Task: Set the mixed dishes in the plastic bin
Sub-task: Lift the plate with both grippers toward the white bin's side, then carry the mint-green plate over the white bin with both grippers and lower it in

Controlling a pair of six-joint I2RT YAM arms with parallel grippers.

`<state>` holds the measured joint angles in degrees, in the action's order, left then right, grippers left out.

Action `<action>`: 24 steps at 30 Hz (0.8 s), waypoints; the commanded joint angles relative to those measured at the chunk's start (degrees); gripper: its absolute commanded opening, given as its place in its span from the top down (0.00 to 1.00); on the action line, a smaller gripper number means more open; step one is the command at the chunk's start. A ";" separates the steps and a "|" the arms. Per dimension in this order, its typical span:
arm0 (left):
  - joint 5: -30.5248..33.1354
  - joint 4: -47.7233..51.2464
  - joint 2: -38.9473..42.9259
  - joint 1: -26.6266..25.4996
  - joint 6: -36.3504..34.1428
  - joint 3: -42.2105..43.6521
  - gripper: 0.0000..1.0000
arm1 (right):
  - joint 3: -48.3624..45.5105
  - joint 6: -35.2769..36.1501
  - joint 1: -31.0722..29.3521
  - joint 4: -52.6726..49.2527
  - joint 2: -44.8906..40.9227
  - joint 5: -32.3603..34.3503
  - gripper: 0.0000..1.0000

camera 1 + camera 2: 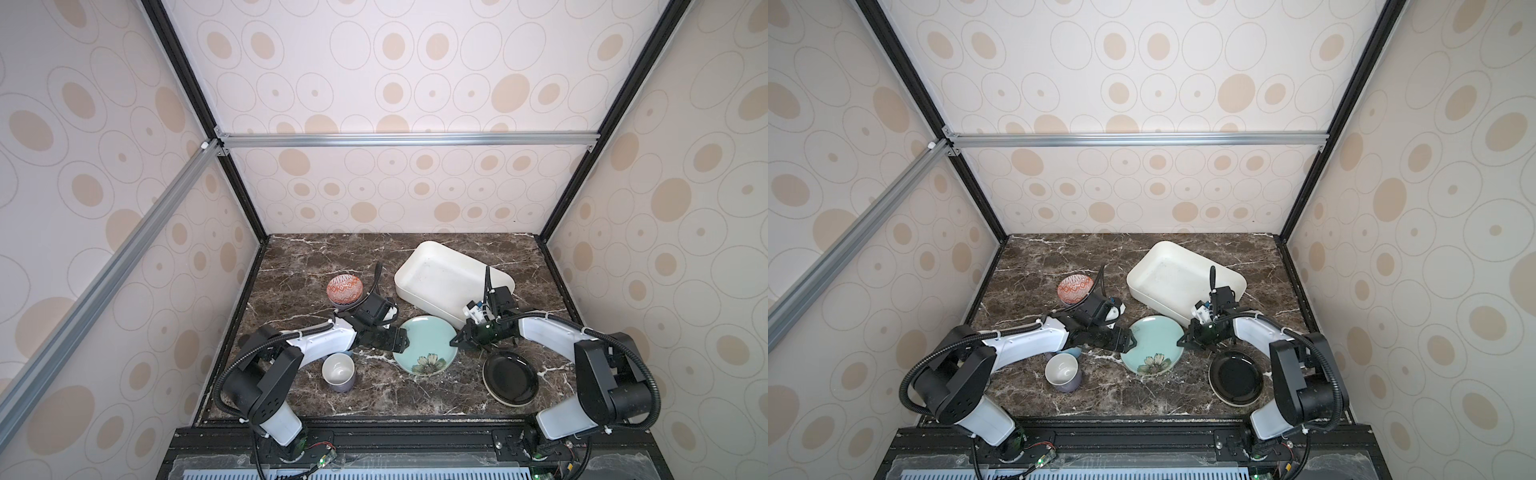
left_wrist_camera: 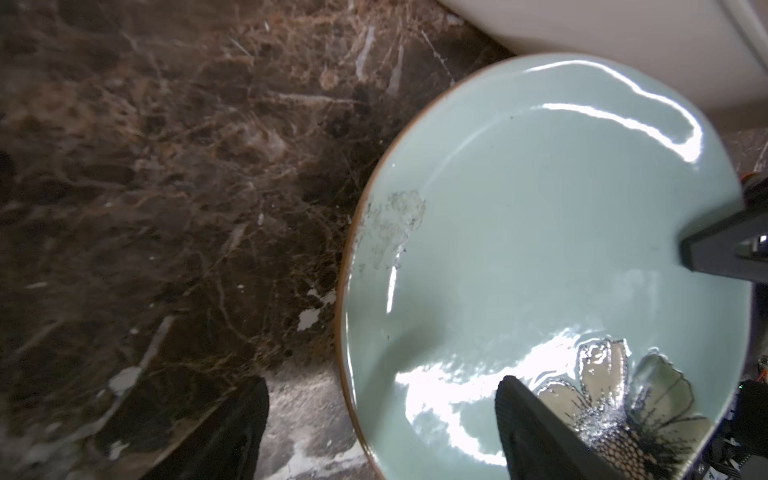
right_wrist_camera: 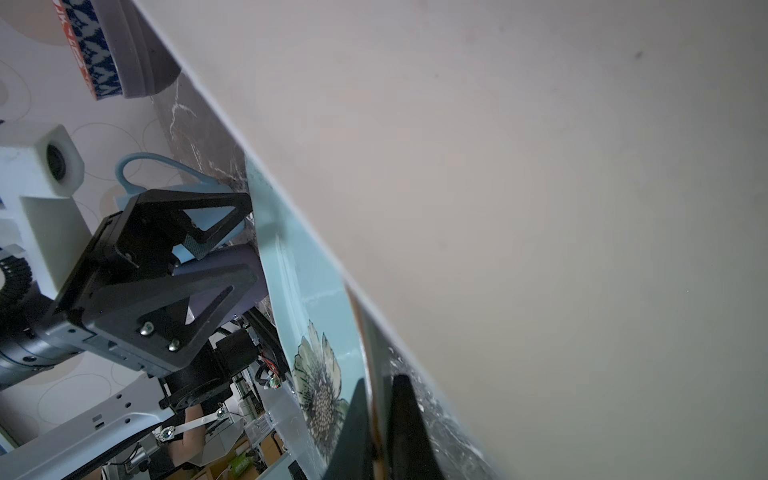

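Top views, starting nearest the base: a lavender mug [image 1: 338, 372] stands upright at front left, white inside, and the black plate [image 1: 510, 378] lies flat at front right, cream at its rim. Just behind that mug, a blue mug [image 1: 1073, 352] peeks out from under the left arm. Mid-table now: the teal plate [image 1: 426, 345], with a gripper at its rim on each side! The left gripper [image 1: 402, 338] is spread wide. The left wrist view adds what the top views can't: one finger [image 2: 232, 432] over the bare marble table [image 2: 166, 166], the other over the glaze, the rim between them. The right gripper [image 1: 454, 341] is settled by the right wrist view: its fingers [image 3: 357, 436] are pressed close, pinching the plate's edge. Up close the plate is glossy pale teal with a thin brown edge, a dark-lined flower with cream petals and a dull scuff [image 2: 390, 224] near the rim. Further back, the bowl [image 1: 344, 289] sits at left, orange pattern up. The white bin [image 1: 419, 301] stands angled at back right, its near wall just beside the plate; every dish is outside it.
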<state>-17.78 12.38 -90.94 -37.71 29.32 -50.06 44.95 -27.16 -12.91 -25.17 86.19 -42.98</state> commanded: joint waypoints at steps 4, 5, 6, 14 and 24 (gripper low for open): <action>2.90 4.42 5.06 1.94 -2.15 -4.93 0.03 | 3.41 -0.22 -0.28 -1.46 -4.60 -4.70 1.00; 3.00 4.98 5.77 2.10 -2.45 -5.93 0.02 | 3.91 -0.15 -0.28 -1.90 -4.95 -4.57 1.00; 3.06 5.70 6.32 2.23 -2.66 -7.05 0.01 | 4.51 -0.19 -0.28 -2.39 -5.30 -4.55 1.00; 4.42 10.05 7.55 4.13 -5.42 -18.48 0.01 | 12.87 -0.44 -0.19 -4.96 -5.23 -3.62 1.00; 3.68 15.33 -5.54 10.62 -9.89 -41.49 0.01 | 25.35 -0.83 4.42 -5.71 2.50 -0.53 1.00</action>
<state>-14.26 23.97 -92.66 -28.38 22.24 -85.95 66.54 -27.20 -10.48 -32.53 86.94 -41.52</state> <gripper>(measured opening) 0.990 0.081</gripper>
